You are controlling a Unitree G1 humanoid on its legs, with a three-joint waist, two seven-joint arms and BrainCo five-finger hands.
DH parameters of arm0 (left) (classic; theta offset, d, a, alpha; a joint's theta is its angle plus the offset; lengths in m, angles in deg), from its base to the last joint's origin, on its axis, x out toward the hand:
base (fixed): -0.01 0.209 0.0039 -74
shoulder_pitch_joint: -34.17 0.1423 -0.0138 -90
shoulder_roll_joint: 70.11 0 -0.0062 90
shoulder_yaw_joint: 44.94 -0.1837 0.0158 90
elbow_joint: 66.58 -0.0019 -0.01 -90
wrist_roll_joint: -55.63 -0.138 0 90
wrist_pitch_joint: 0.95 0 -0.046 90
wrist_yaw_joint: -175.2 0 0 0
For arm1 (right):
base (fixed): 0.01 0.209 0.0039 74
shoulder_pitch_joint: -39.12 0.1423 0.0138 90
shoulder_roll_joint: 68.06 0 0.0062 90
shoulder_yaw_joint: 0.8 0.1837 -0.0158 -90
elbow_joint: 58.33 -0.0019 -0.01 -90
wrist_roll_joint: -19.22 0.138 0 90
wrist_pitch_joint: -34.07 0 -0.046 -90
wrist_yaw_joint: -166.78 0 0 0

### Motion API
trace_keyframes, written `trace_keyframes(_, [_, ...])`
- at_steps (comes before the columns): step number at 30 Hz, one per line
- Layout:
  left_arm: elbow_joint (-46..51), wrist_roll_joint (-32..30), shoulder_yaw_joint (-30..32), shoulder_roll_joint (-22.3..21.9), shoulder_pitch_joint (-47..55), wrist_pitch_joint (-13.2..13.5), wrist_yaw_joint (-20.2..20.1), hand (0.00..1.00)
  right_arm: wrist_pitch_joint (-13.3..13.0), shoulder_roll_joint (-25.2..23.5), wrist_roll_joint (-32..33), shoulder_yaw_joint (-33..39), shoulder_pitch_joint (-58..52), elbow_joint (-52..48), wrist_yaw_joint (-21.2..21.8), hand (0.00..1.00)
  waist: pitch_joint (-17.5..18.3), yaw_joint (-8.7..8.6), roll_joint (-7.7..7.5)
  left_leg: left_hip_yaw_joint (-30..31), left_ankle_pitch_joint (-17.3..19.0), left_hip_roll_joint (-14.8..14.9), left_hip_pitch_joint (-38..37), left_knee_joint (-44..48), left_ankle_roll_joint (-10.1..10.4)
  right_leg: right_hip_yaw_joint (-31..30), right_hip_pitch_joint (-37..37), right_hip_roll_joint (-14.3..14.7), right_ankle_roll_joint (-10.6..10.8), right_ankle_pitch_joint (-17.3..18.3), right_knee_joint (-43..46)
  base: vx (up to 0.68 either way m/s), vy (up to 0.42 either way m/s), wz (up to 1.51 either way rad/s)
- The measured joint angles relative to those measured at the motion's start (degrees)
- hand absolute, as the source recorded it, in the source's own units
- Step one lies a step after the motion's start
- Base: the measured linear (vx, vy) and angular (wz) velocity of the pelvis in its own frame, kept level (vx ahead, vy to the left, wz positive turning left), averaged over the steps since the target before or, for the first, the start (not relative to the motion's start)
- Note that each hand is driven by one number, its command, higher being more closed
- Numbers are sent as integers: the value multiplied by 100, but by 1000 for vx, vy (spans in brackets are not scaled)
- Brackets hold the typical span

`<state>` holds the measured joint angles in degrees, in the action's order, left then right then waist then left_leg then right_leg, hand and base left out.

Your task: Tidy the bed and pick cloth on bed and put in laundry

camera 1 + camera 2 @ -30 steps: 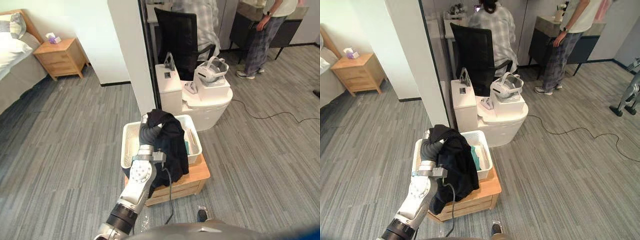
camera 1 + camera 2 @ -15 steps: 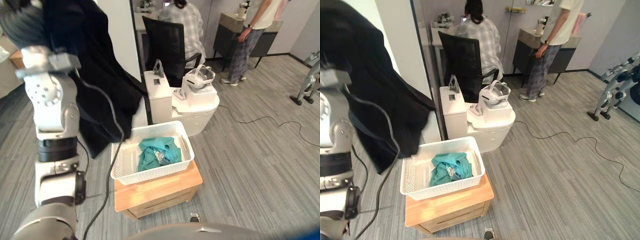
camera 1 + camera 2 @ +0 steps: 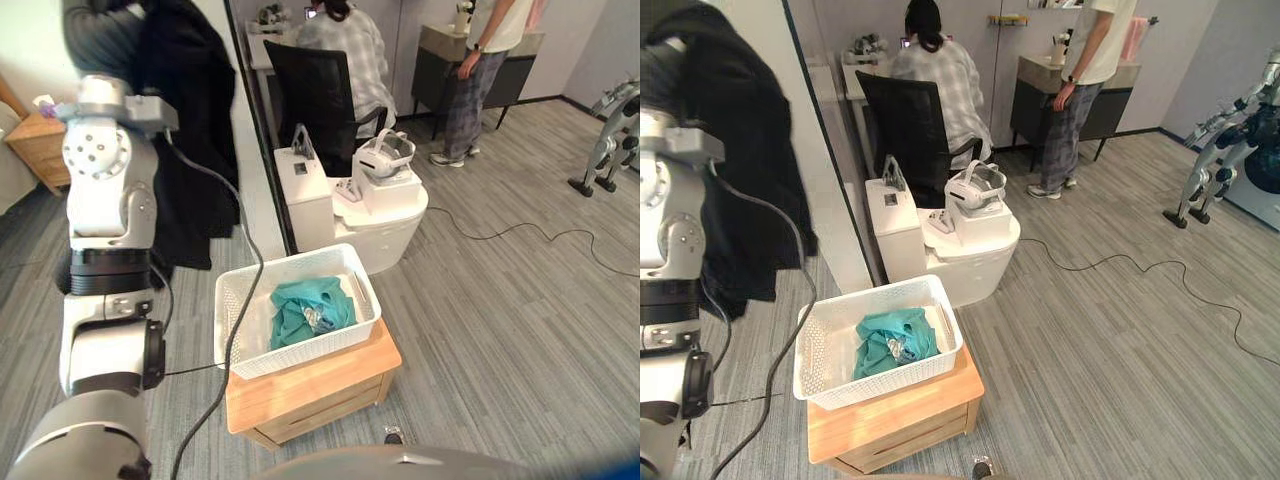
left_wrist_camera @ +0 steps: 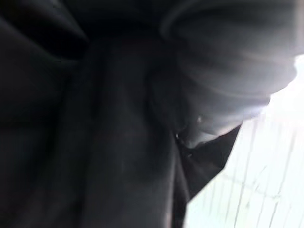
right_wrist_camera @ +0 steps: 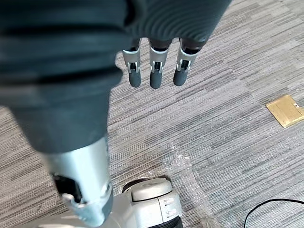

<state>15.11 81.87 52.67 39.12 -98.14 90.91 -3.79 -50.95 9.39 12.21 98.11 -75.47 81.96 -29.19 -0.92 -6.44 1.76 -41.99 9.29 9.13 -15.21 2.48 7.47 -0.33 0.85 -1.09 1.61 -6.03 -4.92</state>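
Note:
A black cloth (image 3: 195, 120) hangs draped over my raised left hand (image 3: 105, 35), high at the left and clear of the basket. The cloth covers the hand's fingers, and dark folds (image 4: 95, 142) lie close against its ribbed cover in the left wrist view. Lower and to the right, a white laundry basket (image 3: 235, 300) stands on a low wooden table (image 3: 310, 385), with a teal cloth (image 3: 305, 310) bunched inside it. My right hand (image 5: 154, 71) hangs over the grey floor with straight fingers, holding nothing.
Behind the basket a white unit carries a headset (image 3: 385, 160), with a black office chair (image 3: 315, 85) and a seated person beyond. Another person (image 3: 480, 60) stands at a dark cabinet. A white partition wall (image 3: 250, 150) rises beside my left arm. A wooden nightstand (image 3: 35, 145) is far left.
The left arm has lifted the black cloth from over the basket to high at the left, uncovering the teal cloth inside. The camera has turned to the right.

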Motion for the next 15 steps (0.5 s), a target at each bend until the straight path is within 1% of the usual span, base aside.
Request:
trace_keyframes(2, [0, -30, -23, -237, 332, -47, -131, 100, -34, 1, -49, -5, 1, -17, 0, 0, -44, -26, 17, -28, 9, 0, 1, -1, 12, -30, -30, 7, -2, 3, 27, -61, -18, -10])
trace_keyframes(4, [0, -235, -105, -600, 882, -46, -240, 100, -42, -2, -51, -66, 5, -131, 8, 0, -216, -31, 10, -88, 50, 3, 28, 30, 7, -69, -109, 10, -12, 14, 112, -79, -16, -14])
trace_keyframes(6, [-9, -513, -160, -852, 1304, -41, -242, 100, -42, -9, -44, -143, 2, -193, 19, 0, -342, -36, -25, -139, 74, 2, 106, 74, 7, -163, -230, 11, -12, 14, 175, -79, -17, -16])
trace_keyframes(8, [-115, -748, -380, -1007, 1561, -36, -236, 100, -36, -18, -39, -230, -20, -193, 31, 0, -387, -37, -66, -161, 70, -11, 252, 87, 2, -192, -402, 1, -2, 3, 210, -73, -29, -9])
trace_keyframes(10, [-279, -942, -578, -1135, 1718, -33, -211, 100, -37, -16, -36, -267, -17, -219, 37, 0, -482, -48, -61, -168, 66, -9, 310, 110, -3, -206, -478, 7, -3, 6, 250, -33, -21, -4])
trace_keyframes(12, [-440, -1037, -696, -1272, 1747, 105, -36, 100, -39, -14, -36, -281, -11, -250, 36, 0, -522, -48, -39, -198, 66, -7, 438, 175, -4, -235, -639, 5, -4, 11, 327, -18, -13, -6])
trace_keyframes(13, [-442, -1143, -711, -1269, 1747, 158, 8, 100, -40, -15, -32, -286, -9, -292, 38, 0, -587, -46, -41, -224, 66, -7, 430, 178, -4, -248, -648, 8, -4, 12, 347, -53, -12, -15])
trace_keyframes(14, [-443, -1229, -729, -1273, 1749, 305, 153, 100, -42, -15, -3, -320, -1, -392, 47, 0, -705, -46, -57, -313, 66, -3, 438, 217, -4, -312, -691, 10, -1, 20, 388, -45, -6, -15])
trace_keyframes(15, [-445, -1229, -735, -1272, 1748, 337, 187, 100, -42, -14, -2, -332, 2, -404, 49, 0, -724, -47, -67, -327, 68, -3, 445, 230, -2, -328, -703, 10, 0, 21, 393, -55, -6, -15])
